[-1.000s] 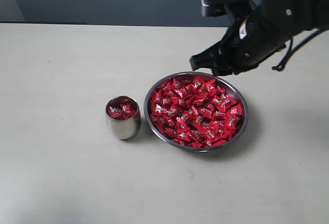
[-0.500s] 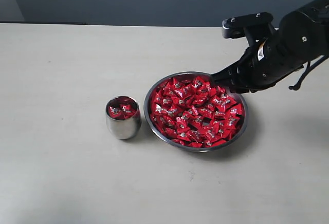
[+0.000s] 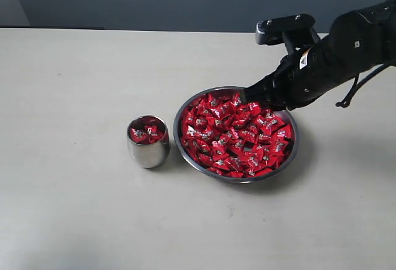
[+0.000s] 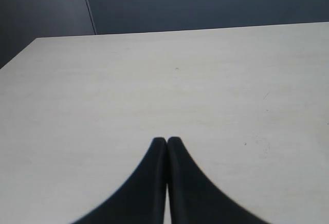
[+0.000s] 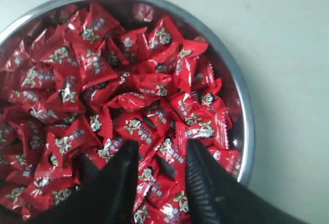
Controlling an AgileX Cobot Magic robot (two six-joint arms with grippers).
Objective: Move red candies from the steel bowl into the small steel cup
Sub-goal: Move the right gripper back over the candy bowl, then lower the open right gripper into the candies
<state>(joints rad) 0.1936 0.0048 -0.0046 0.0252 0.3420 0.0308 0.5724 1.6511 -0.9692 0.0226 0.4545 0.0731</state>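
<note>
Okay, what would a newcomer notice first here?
The heap of shiny red wrapped candies filling the wide, shallow steel bowl, right of centre. The black right gripper hangs open over the bowl's far side; a small rounded steel cup holding more candies stands to its left.

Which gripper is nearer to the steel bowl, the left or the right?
The right. The right gripper hangs open above the red candies inside the steel bowl. The left gripper is shut above the table, with no bowl in its view.
</note>
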